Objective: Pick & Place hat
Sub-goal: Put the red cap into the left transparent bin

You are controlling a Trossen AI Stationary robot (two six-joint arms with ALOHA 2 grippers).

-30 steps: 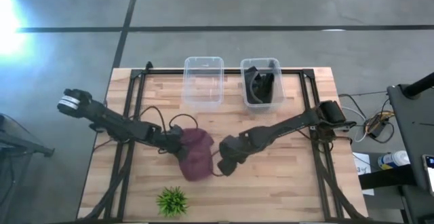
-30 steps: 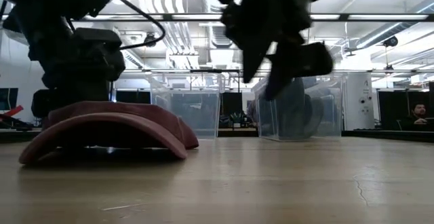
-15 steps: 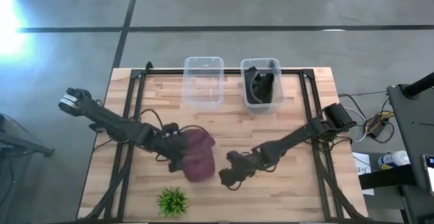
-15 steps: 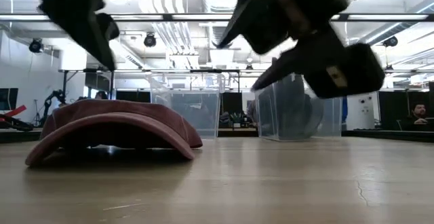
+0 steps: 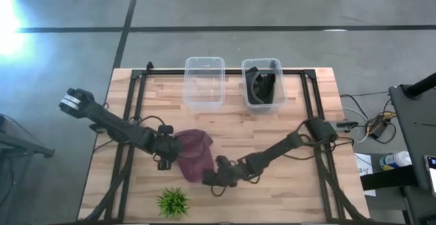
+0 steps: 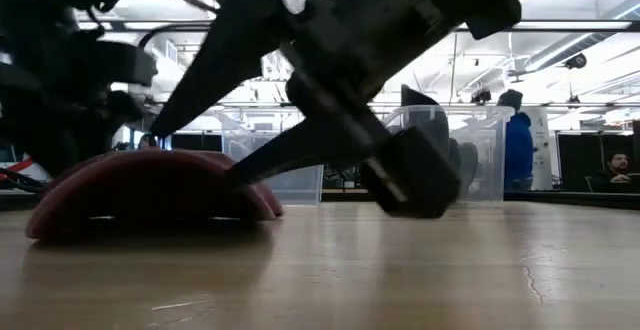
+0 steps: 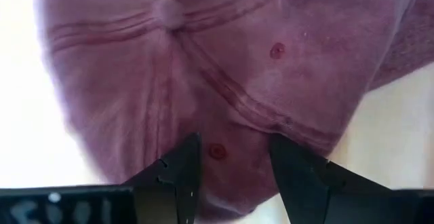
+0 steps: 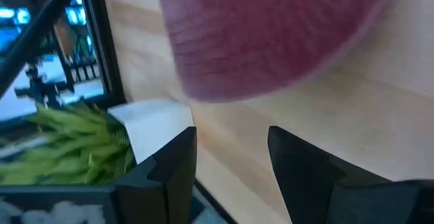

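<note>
A maroon cap (image 5: 192, 153) lies crown up on the wooden table, its brim toward the near edge. My left gripper (image 5: 167, 157) is open at the cap's left side. In its wrist view the fingers straddle the lower edge of the crown (image 7: 234, 176). My right gripper (image 5: 210, 177) is open and low, just right of the brim's near end. Its wrist view shows the brim (image 8: 271, 41) ahead of the fingers with bare table between. In the low view both arms hang over the cap (image 6: 150, 185). My left gripper has one open finger (image 7: 180, 173) on each side of the crown's lower edge (image 7: 217, 153), coming from the table's left. I cannot tell whether they touch the cloth. The cap rests flat on the table.
Two clear bins stand at the far edge: the left one (image 5: 204, 82) is empty, and the right one (image 5: 263, 82) holds a black hat. A small green plant (image 5: 173, 201) sits by the near edge, close to the cap and both grippers. A person (image 6: 517, 145) stands beyond the table.
My right gripper has moved toward the near edge, dropped low, then swung left to the cap's brim. My left gripper has shifted a little toward the table's left, staying at about the same height beside the cap. The cap has stayed on the table.
</note>
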